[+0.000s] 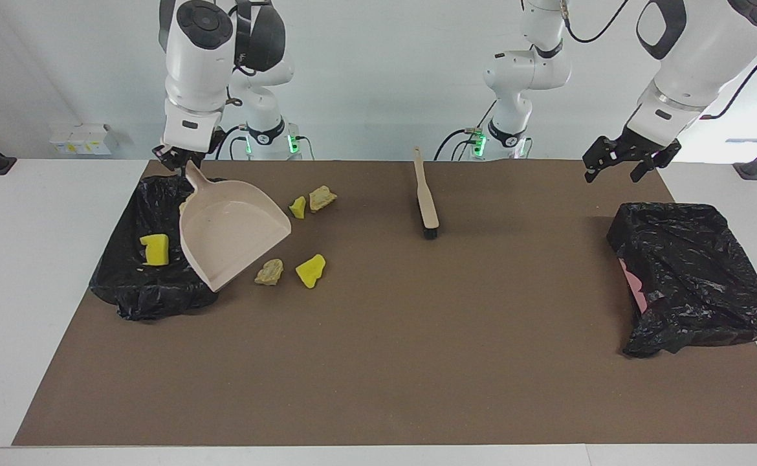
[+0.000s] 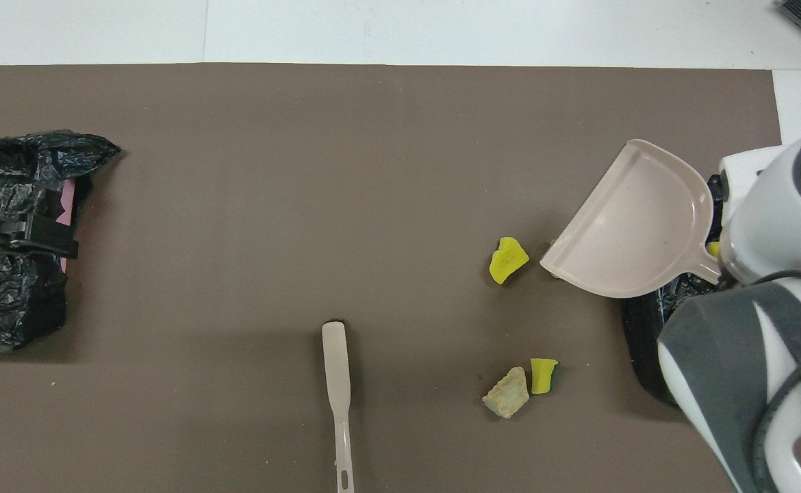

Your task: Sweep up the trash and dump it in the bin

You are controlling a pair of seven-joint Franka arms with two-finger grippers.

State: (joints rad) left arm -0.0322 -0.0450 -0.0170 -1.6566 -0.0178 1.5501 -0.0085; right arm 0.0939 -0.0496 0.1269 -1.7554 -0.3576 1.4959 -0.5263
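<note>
The right gripper (image 1: 176, 160) has its jaws closed on the handle of the beige plastic dustpan (image 1: 233, 223), holding it tilted in the air over the edge of the black-lined bin (image 1: 139, 285) at the right arm's end of the table; the left gripper (image 1: 631, 158) hangs with its jaws spread wide and nothing between them, over the brown mat (image 1: 378, 336) just above the other bin lined with a crumpled black bag (image 1: 695, 278) at the left arm's end, where a bit of pink wall shows. Nearest the robots, a beige long-handled brush with black bristles (image 1: 426, 197) lies on the mat between the two arms. Beside it, toward the right arm's end, a small yellow sponge chunk (image 1: 297, 207) touches a tan bread-like lump (image 1: 321, 198). One yellow sponge block (image 1: 155, 250) rests inside the bin under the dustpan. Farther from the robots, another tan lump (image 1: 269, 272) lies at the dustpan's lip, with a larger yellow sponge piece (image 1: 311, 270) just beside it.
</note>
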